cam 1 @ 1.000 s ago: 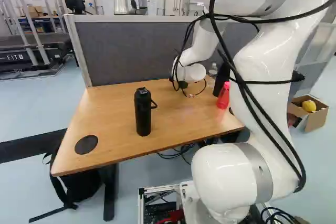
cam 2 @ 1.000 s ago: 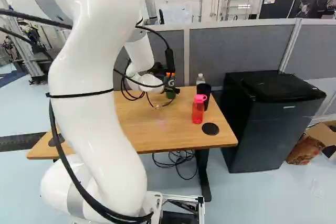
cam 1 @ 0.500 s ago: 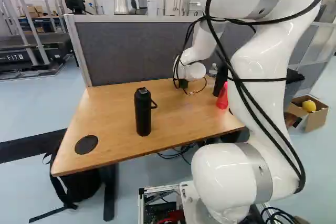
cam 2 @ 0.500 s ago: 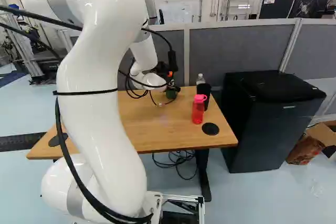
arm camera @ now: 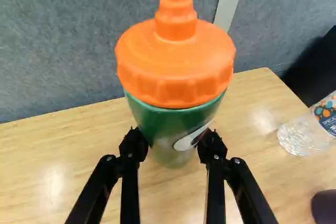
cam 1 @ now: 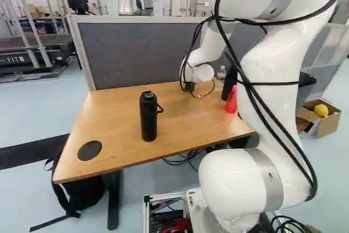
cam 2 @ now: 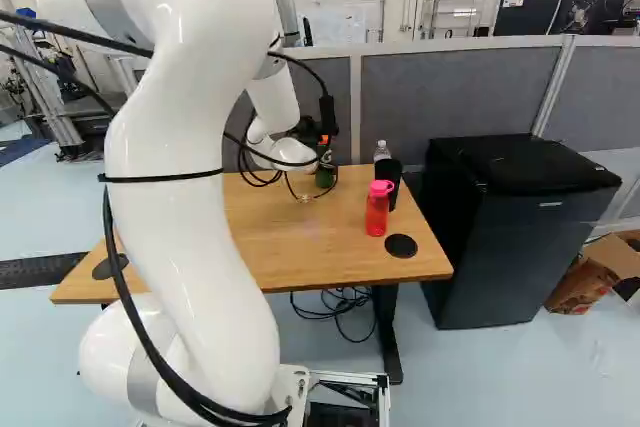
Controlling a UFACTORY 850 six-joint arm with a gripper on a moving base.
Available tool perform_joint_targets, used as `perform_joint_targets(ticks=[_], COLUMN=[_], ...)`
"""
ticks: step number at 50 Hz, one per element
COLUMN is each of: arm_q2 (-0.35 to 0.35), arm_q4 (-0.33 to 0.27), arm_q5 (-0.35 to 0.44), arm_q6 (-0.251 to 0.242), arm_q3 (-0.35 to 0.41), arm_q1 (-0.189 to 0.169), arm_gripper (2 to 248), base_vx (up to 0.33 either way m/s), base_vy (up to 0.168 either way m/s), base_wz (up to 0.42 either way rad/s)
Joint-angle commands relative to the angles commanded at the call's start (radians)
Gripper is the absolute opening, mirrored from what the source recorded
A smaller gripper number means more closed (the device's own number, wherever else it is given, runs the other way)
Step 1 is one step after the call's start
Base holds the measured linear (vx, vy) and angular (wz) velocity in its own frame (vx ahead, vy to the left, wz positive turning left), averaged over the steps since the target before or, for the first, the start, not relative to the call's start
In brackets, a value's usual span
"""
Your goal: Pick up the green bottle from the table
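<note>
Right base view: the green bottle [cam 2: 324, 178] is upright over the far part of the table [cam 2: 350, 272], left of the other bottles, its orange cap [cam 2: 324, 139] partly behind the arm's end. The gripper [cam 2: 325, 165] is at its body. To the right are a red bottle [cam 2: 377, 209] with a pink lid, a black cup [cam 2: 389, 183] just behind it, and a clear bottle [cam 2: 382, 152] farther back. A black fridge [cam 2: 515, 237] is right of the table and carries a small pale badge, too small to read.

Left base view: the arm hides most of the green bottle; a bit of green shows under its end. A black bottle [cam 1: 148, 116] with a loop handle is upright nearer, to the left. The treadmill [cam 1: 41, 58] at the far left has pale lettering on its side.

Wrist view: the gripper is holding the green bottle, its black fingers [arm camera: 134, 142] against opposite sides of the body, well below the orange cap. A pale mark with a dark edge on the body is partly hidden by one finger. I cannot tell whether the base touches the table. The clear bottle's label is white with orange and blue dots.
</note>
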Motion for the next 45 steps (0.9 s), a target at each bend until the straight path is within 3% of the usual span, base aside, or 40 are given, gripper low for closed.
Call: perform_joint_targets(ticks=[45], arm_q2=[0.135], arm_q4=[0.0], arm_q5=[0.0], arm_q6=[0.0], arm_q3=[0.046], arm_q1=[0.002], arm_gripper=[115], base_vx=[0.0], base_vy=[0.0], base_wz=[0.0])
